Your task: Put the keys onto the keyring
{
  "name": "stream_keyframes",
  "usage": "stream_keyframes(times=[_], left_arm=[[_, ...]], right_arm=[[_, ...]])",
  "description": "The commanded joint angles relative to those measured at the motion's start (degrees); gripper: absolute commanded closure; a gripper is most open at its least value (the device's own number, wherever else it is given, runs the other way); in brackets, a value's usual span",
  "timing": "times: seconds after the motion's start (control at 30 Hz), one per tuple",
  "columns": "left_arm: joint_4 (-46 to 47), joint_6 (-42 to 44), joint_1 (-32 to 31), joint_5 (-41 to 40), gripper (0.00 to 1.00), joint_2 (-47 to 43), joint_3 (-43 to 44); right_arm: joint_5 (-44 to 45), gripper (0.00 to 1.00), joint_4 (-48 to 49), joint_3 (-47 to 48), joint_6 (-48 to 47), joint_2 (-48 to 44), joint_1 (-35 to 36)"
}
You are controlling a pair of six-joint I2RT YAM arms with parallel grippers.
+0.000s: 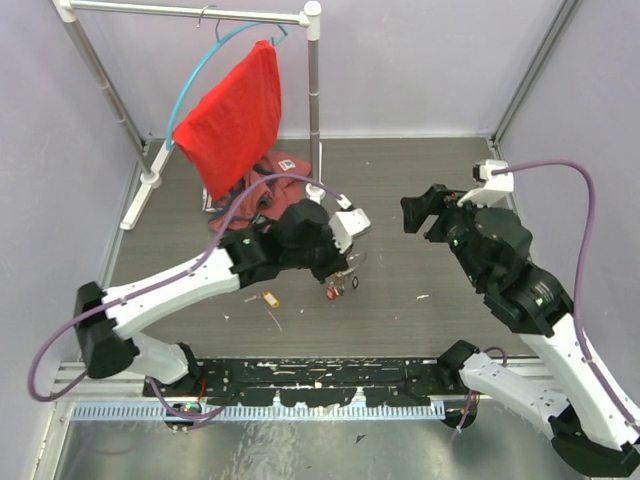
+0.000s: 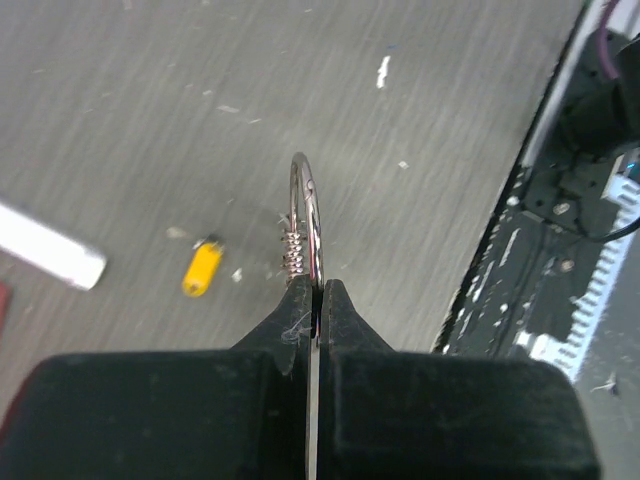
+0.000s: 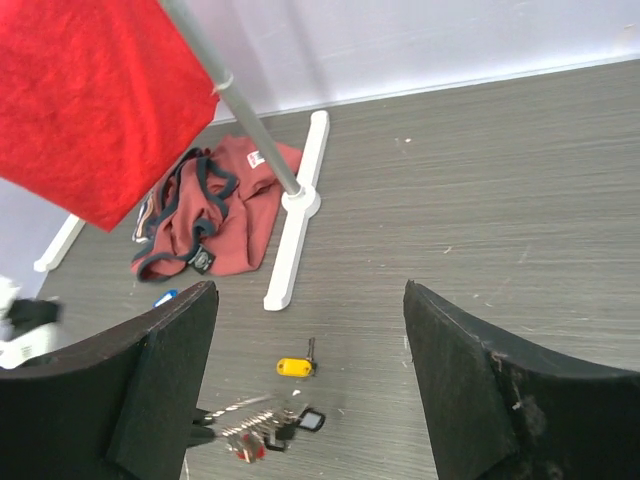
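My left gripper (image 1: pixel 342 262) (image 2: pixel 320 292) is shut on the keyring (image 2: pixel 306 215), a thin silver ring that sticks out edge-on past its fingertips. Several keys (image 1: pixel 340 288) (image 3: pixel 262 432) with red and black heads hang from the ring well above the table. A yellow-headed key (image 1: pixel 270 298) (image 2: pixel 202 268) (image 3: pixel 295 367) lies loose on the table left of them. My right gripper (image 1: pixel 422 215) (image 3: pixel 310 292) hovers to the right, well apart from the keys, open with nothing between its fingers.
A white rack (image 1: pixel 313 90) at the back carries a red cloth (image 1: pixel 235 115) on a teal hanger hoop (image 1: pixel 205 60). A maroon garment (image 3: pixel 215 205) lies by the rack's foot (image 3: pixel 295 225). A small blue tag (image 3: pixel 165 297) lies near it.
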Motion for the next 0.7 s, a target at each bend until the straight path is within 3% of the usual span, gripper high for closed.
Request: stream_keyframes(times=[0.0, 0.3, 0.5, 0.67], left_arm=[[8.12, -7.43, -0.43, 12.47, 1.00, 7.58, 6.38], [20.17, -18.32, -4.22, 23.44, 0.99, 20.65, 8.79], [19.87, -19.59, 2.45, 24.36, 0.95, 28.56, 8.07], [17.29, -17.55, 7.84, 23.82, 0.79, 33.04, 9.28]], right_arm=[[6.53, 0.20, -1.15, 0.09, -0.31, -4.05, 0.22], [9.40, 0.20, -5.15, -0.77, 0.72, -6.63, 0.15], [8.32, 0.20, -5.37, -1.91, 1.64, -5.86, 0.18], [6.71, 0.20, -5.37, -2.47, 2.38, -4.75, 0.22]])
